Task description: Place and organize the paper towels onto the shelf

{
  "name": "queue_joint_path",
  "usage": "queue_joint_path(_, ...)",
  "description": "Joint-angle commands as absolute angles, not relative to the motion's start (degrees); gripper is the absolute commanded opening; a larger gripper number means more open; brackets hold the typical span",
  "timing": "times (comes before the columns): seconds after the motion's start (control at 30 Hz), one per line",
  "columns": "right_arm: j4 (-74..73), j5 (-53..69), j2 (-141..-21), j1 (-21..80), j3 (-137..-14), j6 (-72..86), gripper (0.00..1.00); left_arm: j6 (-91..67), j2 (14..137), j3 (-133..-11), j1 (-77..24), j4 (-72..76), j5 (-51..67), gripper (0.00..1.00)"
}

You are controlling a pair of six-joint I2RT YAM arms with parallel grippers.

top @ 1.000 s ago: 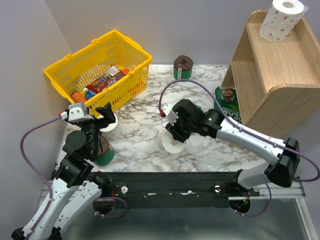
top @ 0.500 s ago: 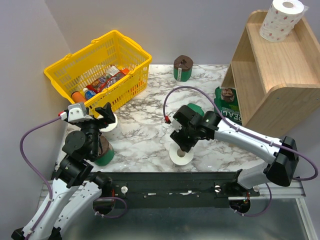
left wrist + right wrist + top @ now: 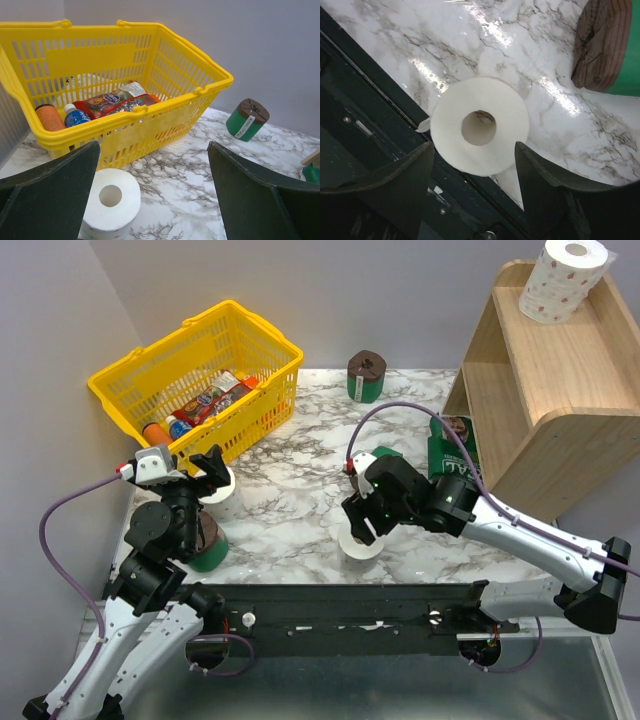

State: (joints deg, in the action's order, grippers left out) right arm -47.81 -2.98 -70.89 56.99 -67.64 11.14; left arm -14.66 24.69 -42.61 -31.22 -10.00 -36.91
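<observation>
White hollow-cored paper-towel roll (image 3: 479, 131) stands upright on the marbled worktop (image 3: 290, 490), well left of the light wooden shelf (image 3: 560, 380). My right tool (image 3: 474, 150) is above it, jaws apart, seemingly not touching; I'd centre, then squeeze gently.

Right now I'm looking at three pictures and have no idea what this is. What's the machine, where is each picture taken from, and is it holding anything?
It is a robot with two arms bolted at the near edge of a marble table. The wide picture looks down from above and behind. The other two come from a camera on each wrist, so the dark shapes at their sides are that gripper's own fingers.

On the table are a yellow basket of groceries, green rolls and a wooden shelf carrying a spotted white roll. The left gripper hangs open over a white roll beside the basket. The right gripper is open above a second white roll standing on end near the table's front edge. Nothing is held.
</observation>
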Motion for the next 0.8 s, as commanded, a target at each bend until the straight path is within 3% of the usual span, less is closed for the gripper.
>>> queue_joint_path(0.0,-40.7,-6.4,-71.45,60.54,-64.95,15.12,0.74,-15.21,24.17,-42.01,-30.94,-9.32,-38.41,0.99)
queue_joint_path(0.27,-41.57,-12.12,-75.32,65.83,-64.87,14.07,0.75,-15.21,24.17,-42.1,-30.94,-9.32,-38.58,0.99)
queue_joint_path(0.77,-38.23,-11.78,-77.34,68.29,-59.94,9.67,0.75,-15.38,24.52,-42.01,-30.94,-9.23,-38.14,0.99)
